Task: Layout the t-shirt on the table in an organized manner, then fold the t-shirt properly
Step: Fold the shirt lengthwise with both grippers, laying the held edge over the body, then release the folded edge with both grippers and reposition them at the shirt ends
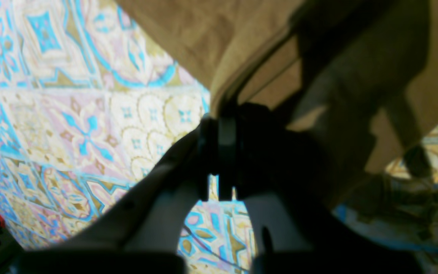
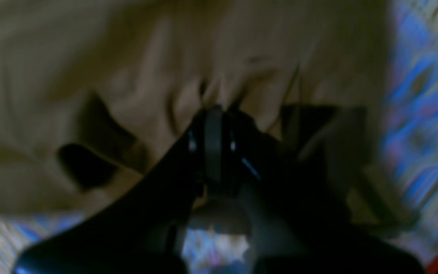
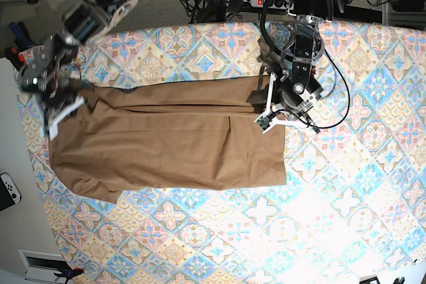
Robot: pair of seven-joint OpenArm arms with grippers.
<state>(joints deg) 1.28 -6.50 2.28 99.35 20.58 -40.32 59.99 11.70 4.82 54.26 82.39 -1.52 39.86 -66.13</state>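
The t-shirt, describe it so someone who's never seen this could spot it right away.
On the pastel tiled table, a flat tan-brown t-shirt lies stretched between the left gripper and right gripper. It's the only plain, unpatterned cloth there.

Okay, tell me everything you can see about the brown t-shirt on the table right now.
The t-shirt is plain tan-brown soft cloth, folded into a long band lying across the patterned table, with creases along its length. The left gripper is shut on its far corner at one end; the right gripper is shut on the other end.
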